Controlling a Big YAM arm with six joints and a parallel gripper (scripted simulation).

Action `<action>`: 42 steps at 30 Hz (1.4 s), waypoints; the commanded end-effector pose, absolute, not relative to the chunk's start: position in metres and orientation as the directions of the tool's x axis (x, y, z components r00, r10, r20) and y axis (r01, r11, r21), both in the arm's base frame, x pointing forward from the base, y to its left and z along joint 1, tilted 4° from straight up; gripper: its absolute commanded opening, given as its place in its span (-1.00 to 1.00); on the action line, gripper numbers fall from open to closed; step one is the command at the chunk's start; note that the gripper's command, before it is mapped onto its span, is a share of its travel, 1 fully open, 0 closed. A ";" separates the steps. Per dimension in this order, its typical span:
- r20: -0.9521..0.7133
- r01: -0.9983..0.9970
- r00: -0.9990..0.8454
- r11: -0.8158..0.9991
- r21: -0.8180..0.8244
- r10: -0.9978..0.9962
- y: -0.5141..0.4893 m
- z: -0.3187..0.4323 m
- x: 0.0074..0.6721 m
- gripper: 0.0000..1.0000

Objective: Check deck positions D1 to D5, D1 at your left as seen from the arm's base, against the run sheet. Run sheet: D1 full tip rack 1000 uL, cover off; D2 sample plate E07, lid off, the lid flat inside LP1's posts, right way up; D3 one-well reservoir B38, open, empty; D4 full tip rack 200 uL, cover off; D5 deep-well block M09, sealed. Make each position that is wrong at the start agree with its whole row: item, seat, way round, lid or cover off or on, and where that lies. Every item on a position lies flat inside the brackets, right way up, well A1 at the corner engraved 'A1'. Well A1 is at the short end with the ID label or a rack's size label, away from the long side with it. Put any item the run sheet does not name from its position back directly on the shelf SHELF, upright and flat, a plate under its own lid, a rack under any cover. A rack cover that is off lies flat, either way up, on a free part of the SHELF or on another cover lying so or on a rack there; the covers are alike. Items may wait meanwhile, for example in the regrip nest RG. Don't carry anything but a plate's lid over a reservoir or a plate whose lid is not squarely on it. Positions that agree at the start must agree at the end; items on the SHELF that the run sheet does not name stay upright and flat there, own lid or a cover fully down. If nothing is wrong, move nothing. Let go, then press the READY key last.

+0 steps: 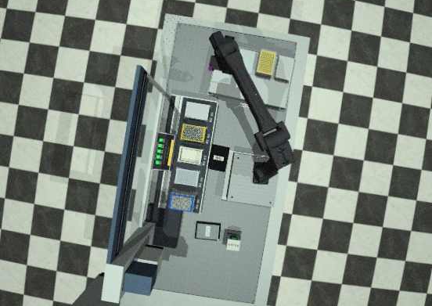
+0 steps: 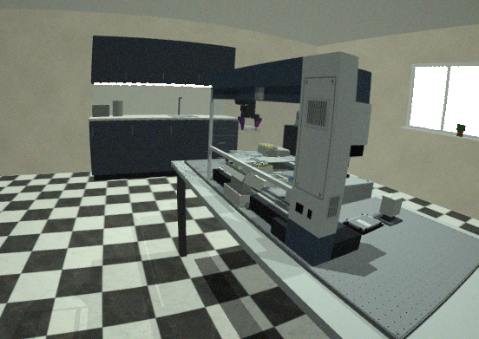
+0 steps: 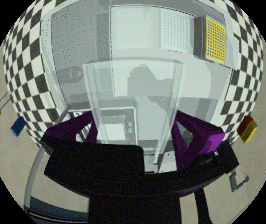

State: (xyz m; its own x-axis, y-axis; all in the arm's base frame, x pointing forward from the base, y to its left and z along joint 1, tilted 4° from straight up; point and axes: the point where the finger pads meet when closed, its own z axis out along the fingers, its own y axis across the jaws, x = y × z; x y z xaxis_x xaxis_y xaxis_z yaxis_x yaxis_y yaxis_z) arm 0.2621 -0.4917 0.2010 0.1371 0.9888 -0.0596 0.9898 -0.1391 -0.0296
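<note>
My gripper [image 1: 214, 67] [image 2: 249, 125] [image 3: 134, 111] is shut on a clear rack cover [image 1: 220, 82] [image 3: 137, 90] and holds it in the air over the near left part of the SHELF [image 1: 274, 93]. On the deck stand, from D1 to D5, a blue-framed tip rack [image 1: 181, 202], a well plate [image 1: 187, 177], a cream one-well reservoir [image 1: 190, 155], a yellow-framed tip rack [image 1: 193, 132] with no cover on it, and a pale sealed block [image 1: 197, 111].
On the SHELF stand a yellow rack [image 1: 267, 62] [image 3: 214, 39], a white item [image 1: 248, 58] left of it and a pale one [image 1: 284, 68] right of it. A black nest [image 1: 218, 161], a framed park [image 1: 207, 231] and the READY key [image 1: 233, 237] lie beside the deck. The gantry housing [image 2: 325, 153] towers over the deck.
</note>
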 end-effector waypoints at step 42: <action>-0.067 0.991 0.130 -0.132 -0.022 0.989 -0.497 0.184 0.263 -1.00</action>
State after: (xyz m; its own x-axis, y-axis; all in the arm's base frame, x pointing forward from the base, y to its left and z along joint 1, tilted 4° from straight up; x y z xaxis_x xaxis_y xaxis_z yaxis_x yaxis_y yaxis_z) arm 0.2621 -0.4902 0.1867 0.1338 0.9895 -0.0542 0.9902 -0.1358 -0.0337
